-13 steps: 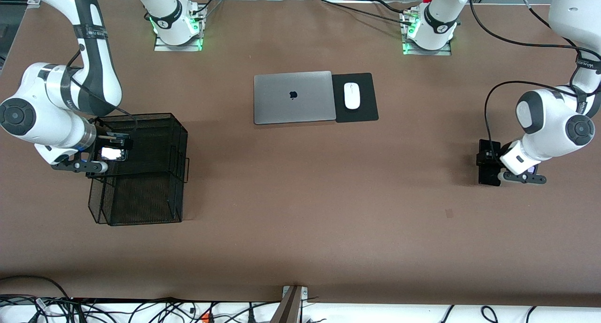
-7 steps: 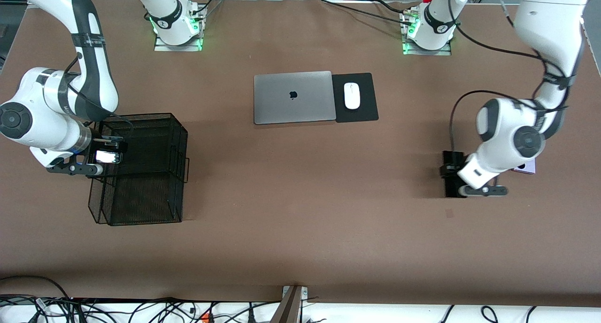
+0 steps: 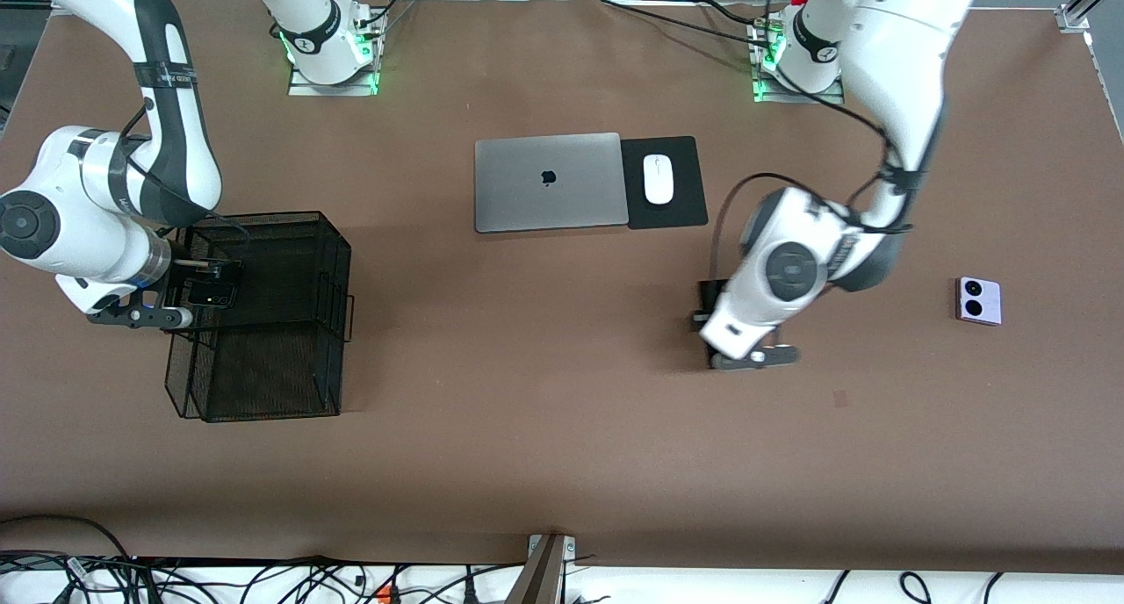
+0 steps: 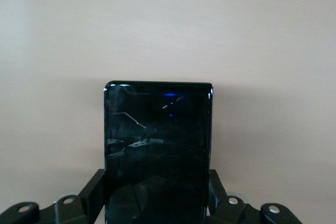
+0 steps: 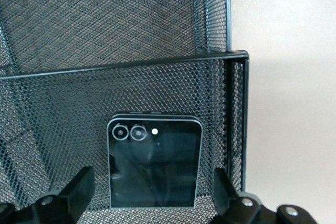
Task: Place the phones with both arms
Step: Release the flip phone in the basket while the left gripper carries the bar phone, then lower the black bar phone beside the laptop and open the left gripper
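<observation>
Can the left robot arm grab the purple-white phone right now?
Probably not yet. The left gripper is shut on the long black phone, so its fingers are full. The lavender phone itself lies uncovered on the table, toward the left arm's end.

slab phone (image 4: 157,150): lower end cut off by left wrist view's edge | flip phone (image 5: 154,162): mostly hidden in front view by right gripper (image 3: 209,281) | left gripper (image 3: 713,327): hidden under wrist
</observation>
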